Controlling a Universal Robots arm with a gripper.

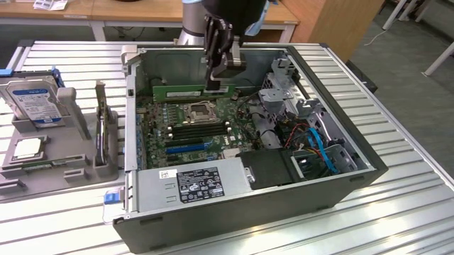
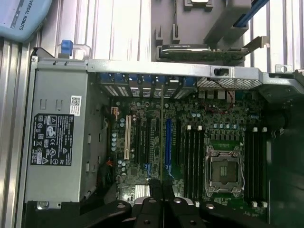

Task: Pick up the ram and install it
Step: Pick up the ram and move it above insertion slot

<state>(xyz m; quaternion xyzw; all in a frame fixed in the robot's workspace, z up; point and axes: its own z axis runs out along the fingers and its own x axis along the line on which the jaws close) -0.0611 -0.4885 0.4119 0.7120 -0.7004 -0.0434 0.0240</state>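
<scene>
Gripper [image 1: 221, 86] clamps the ram [image 1: 186, 92] near one end, holding it above the expansion slots.

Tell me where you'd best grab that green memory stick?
Its upper long edge, from above, pinching the two flat faces. The memory stick is thin and stands on edge, lower edge free; the gripper is shut on it so, near one end.

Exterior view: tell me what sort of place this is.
Probably a robotics lab bench: an open computer case on a ribbed metal table, a fixture holding a hard drive, and wooden desks behind.
</scene>
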